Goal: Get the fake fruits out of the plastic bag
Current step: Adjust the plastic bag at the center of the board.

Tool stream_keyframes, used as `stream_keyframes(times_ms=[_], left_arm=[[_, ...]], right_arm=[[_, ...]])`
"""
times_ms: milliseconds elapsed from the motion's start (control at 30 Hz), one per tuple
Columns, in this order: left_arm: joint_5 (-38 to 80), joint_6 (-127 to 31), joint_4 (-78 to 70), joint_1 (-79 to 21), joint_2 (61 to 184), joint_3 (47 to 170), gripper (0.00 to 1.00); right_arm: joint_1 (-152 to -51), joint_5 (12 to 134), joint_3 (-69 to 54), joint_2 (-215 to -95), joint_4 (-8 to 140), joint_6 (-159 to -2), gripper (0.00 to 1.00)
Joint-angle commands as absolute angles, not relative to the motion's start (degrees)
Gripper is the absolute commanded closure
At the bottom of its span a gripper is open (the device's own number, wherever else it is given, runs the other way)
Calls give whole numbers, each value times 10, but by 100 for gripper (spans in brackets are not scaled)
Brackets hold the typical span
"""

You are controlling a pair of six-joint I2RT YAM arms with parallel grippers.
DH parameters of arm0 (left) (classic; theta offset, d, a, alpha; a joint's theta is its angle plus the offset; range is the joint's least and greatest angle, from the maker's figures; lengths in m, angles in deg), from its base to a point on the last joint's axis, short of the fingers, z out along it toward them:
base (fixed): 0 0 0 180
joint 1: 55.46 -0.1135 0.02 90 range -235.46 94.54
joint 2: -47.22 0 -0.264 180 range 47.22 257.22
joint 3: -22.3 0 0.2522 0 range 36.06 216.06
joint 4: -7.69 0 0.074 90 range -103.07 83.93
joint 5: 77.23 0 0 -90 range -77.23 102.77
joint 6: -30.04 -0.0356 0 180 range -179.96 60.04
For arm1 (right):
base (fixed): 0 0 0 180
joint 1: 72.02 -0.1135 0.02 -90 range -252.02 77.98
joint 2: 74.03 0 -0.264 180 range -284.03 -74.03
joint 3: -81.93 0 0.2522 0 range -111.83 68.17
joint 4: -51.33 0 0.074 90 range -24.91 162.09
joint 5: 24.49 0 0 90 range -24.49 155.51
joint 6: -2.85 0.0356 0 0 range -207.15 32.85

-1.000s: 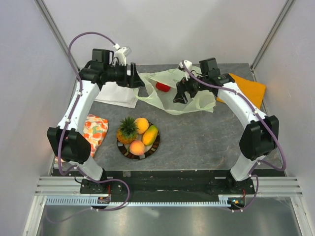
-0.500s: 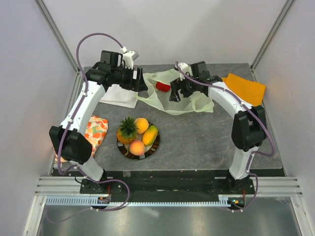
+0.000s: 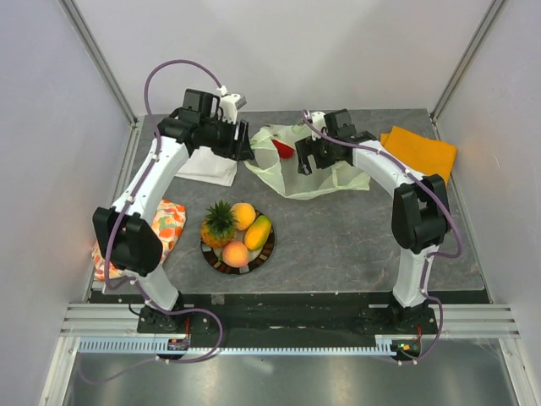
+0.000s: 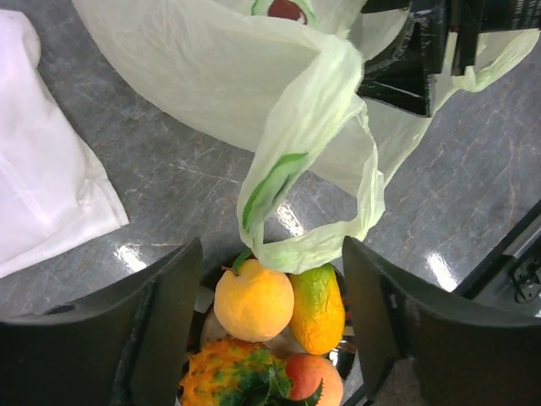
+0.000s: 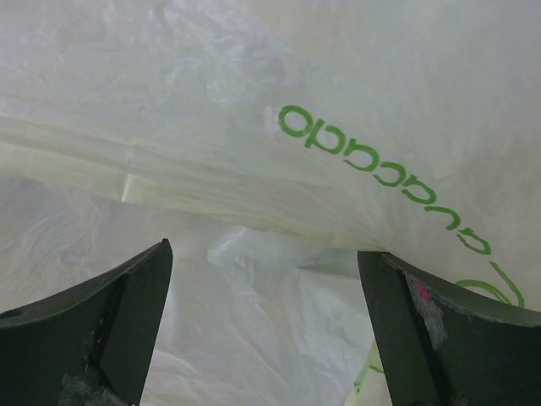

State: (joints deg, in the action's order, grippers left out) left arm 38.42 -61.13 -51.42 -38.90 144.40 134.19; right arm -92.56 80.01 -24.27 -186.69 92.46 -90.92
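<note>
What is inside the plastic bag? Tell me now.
One glossy red fruit shows at the plastic bag mouth. Crumpled film covers the rest of the inside, so any other fruit there cannot be seen.

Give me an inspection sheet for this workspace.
Surface: grey marbled tabletop.
Job's things: translucent pale-green plastic bag, glossy red toy piece at its opening; brown pineapple, orange-pink peach, yellow-orange mango on a dark round plate.
Clutter: white folded cloth, flat orange cloth, orange-floral patterned cloth.
Jaws: left jaws open beside a bag handle loop; right jaws open over the bag.
Cables: purple cable along each arm.
Surroundings: pale walls, metal corner posts.
</note>
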Motion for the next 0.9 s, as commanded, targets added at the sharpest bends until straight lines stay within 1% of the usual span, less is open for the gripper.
stream_keyframes(times_ms=[0,67,100,267,300,433,467,567,600,633,733,867], left_arm=[[443,-657,-523,-364,1485,1370,54],[463,-671,-540,-350,1490,1392,79],[467,-677,-541,-340,1487,1397,98],[519,-664,-543,-337,1428,1360,98],[527,-665,-542,-337,1394,1350,98],[542,-667,-533,-329,1347,1313,98],[533,-671,-532,-329,1344,1311,98],[522,-682,-546,-328,1353,1305,99],[521,-684,-550,-327,1358,1301,99],[520,-685,-552,-327,1362,1295,98],[512,-672,-543,-327,1372,1288,99],[507,-669,-548,-327,1385,1309,98]], right_arm=[[-914,781,-196,-1812,940,-876,2],[-910,764,-174,-1790,939,-873,2],[-910,759,-151,-1758,938,-876,2],[-909,734,-68,-1627,955,-907,2],[-909,746,-50,-1591,965,-925,2],[-910,822,-4,-1531,977,-943,2],[-910,873,1,-1527,969,-941,2],[-913,939,4,-1539,948,-929,2],[-918,959,-5,-1564,947,-934,2],[-925,962,-13,-1578,947,-937,5],[-965,974,-57,-1624,946,-960,8],[-1000,951,-120,-1670,945,-986,10]])
